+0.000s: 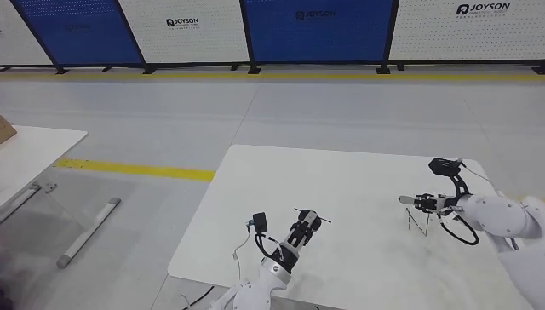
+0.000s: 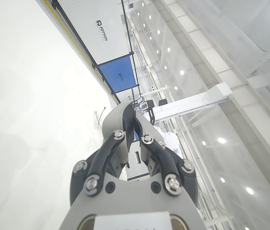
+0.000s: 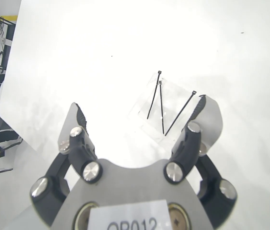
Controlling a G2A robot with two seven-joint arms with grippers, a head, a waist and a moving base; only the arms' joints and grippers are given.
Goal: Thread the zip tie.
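— How many zip ties?
— Four. Three zip ties (image 3: pixel 161 107) stand leaning in a clear stand (image 3: pixel 173 89) on the right side of the table (image 1: pixel 341 174). A fourth zip tie (image 1: pixel 324 220) is pinched crosswise in the left gripper (image 1: pixel 306 221), near the table's near edge.
— And the right gripper (image 3: pixel 140 104)?
— Spread wide over the stand, with one finger just beside a tie's head.
— Anything around?
— A second table (image 1: pixel 34 152) on the far left, and blue and white panels (image 1: pixel 319 16) beyond.
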